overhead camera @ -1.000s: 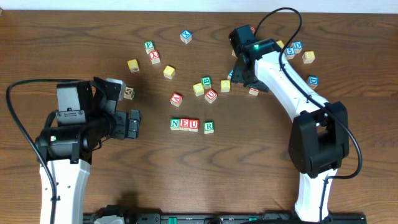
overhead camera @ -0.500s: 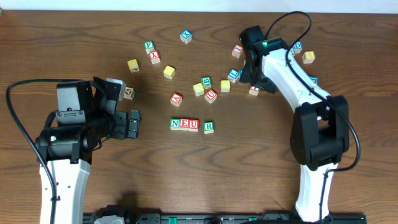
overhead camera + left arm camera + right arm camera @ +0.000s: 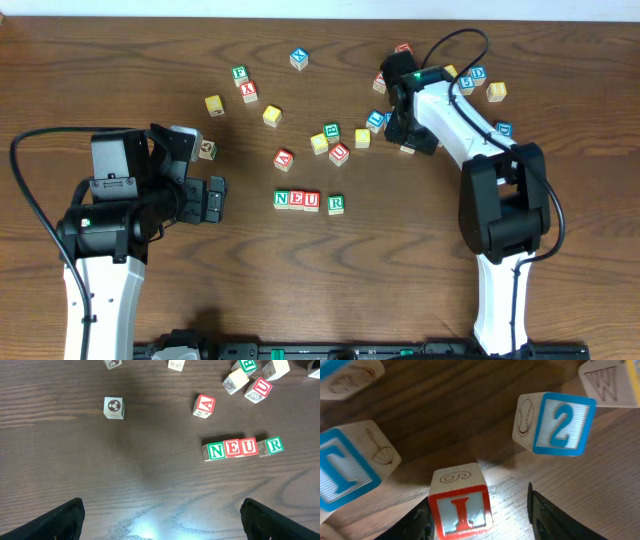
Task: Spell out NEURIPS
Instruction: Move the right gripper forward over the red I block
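NEUR row [image 3: 243, 448] set, bare table [image 3: 400, 250] to its right. R gripper [image 3: 479, 512] straddles red I cube [image 3: 460, 510], not clamped; L gripper [image 3: 162, 520] spread wide.

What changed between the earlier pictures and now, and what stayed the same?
The right gripper shifted right, then came down around the red I cube. A gap shows between the cube and one side of the gripper, so there is no grip yet. No cube visibly moved. The left gripper, open, and the N-E-U-R row stayed as they were.
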You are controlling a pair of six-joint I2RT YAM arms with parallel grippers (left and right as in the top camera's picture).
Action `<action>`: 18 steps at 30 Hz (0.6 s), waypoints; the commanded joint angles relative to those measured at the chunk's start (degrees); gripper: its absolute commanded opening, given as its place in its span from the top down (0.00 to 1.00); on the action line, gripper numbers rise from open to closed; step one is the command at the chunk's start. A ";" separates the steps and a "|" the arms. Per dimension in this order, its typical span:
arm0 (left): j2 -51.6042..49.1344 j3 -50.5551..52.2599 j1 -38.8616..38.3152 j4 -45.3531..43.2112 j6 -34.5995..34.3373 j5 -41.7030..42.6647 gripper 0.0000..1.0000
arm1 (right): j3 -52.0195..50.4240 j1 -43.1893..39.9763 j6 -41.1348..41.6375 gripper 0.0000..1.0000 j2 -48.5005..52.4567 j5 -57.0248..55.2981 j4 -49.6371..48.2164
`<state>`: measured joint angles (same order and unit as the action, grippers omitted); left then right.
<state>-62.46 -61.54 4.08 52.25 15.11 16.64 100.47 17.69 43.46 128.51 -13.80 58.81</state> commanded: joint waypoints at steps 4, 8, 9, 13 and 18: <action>0.35 -1.22 0.26 0.04 0.72 0.68 0.02 | 1.01 -0.09 0.61 0.57 1.97 -0.44 -0.37; 0.35 -1.22 0.26 0.04 0.72 0.70 0.02 | 1.01 -0.09 -0.07 0.64 1.90 -0.39 -0.94; 0.35 -1.22 0.26 0.04 0.72 0.70 0.02 | 1.01 -0.09 -0.31 0.66 1.90 -0.39 -0.98; 0.35 -1.22 0.26 0.04 0.72 0.68 0.02 | 1.01 -0.09 -0.92 0.66 1.90 -0.39 -1.14; 0.35 -1.22 0.24 0.04 0.72 0.70 0.02 | 1.18 -0.09 -1.11 0.72 1.88 -0.37 -0.98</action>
<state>-62.46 -61.54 4.08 52.25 15.11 16.64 100.47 17.69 42.81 130.02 -13.69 57.76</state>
